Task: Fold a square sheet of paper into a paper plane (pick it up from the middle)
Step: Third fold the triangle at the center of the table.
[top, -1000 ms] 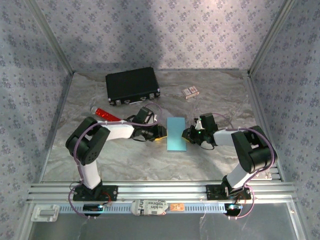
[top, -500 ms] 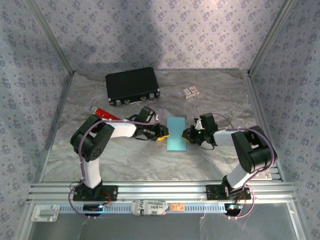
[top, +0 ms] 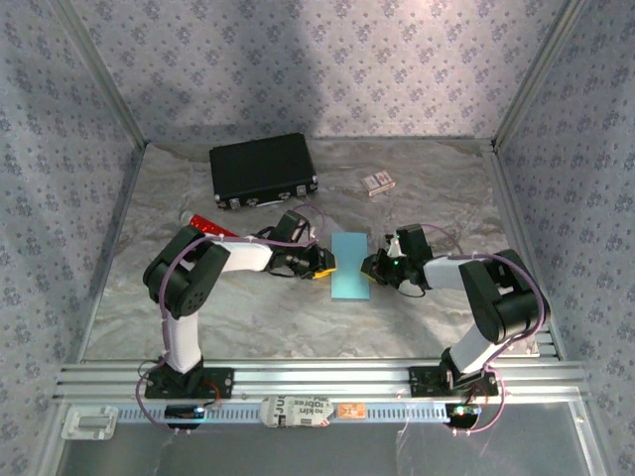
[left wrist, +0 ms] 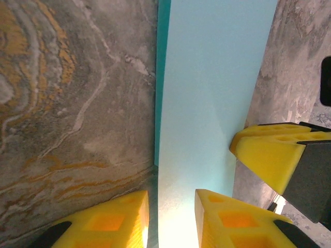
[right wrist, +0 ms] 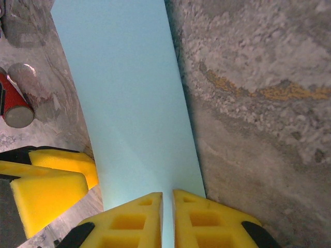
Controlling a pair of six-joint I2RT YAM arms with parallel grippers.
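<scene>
The square sheet of paper [top: 349,266] lies near the middle of the bench [top: 248,312]. From above it shows as a narrow rectangle, longer than it is wide, with its long sides running away from the arm bases. Both arms reach in low from either side. The left gripper [top: 323,264] sits at the sheet's left long edge and the right gripper [top: 371,268] at its right long edge, roughly opposite each other.

In the left wrist view the pale blue paper runs up from between the left gripper's yellow fingers [left wrist: 103,227]. They stand narrowly parted with the paper's edge in the gap, not pressed together. A darker teal strip runs along one long edge of the paper, and the right gripper's yellow tips meet the opposite edge.

In the right wrist view the right gripper's own fingers [right wrist: 129,217] nearly meet, leaving only a thin slit with the paper's edge pinched in it. The red tube [right wrist: 13,106] lies beyond the sheet's far side.

The black case [top: 263,171] rests at the back left, well apart from the sheet, and the small patterned card box [top: 378,182] sits to its right
</scene>
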